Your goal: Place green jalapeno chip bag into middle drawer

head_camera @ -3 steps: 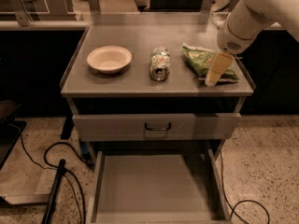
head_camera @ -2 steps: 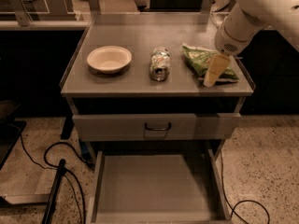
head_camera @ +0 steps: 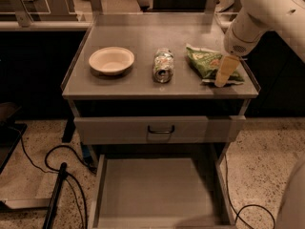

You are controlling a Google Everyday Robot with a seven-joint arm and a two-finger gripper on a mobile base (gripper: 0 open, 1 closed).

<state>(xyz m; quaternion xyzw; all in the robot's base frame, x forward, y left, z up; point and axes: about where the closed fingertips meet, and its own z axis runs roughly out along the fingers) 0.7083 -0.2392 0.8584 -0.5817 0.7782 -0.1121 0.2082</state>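
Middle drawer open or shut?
Open: the middle drawer pulled out, floor visible. Tool sits at the green jalapeno chip bag on the tabletop.

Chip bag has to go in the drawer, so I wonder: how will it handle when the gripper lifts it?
The chip bag looks crinkled and puffy, so probably light and floppy, likely sagging when lifted. Its glossy foil may slip. The gripper sits at its right edge, so it may hang lopsided.

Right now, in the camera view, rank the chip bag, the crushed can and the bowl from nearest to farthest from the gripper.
The gripper hangs over the right end of the cabinet top.
1. green jalapeno chip bag, on the right, right at the gripper.
2. crushed can, in the middle.
3. bowl, on the left.
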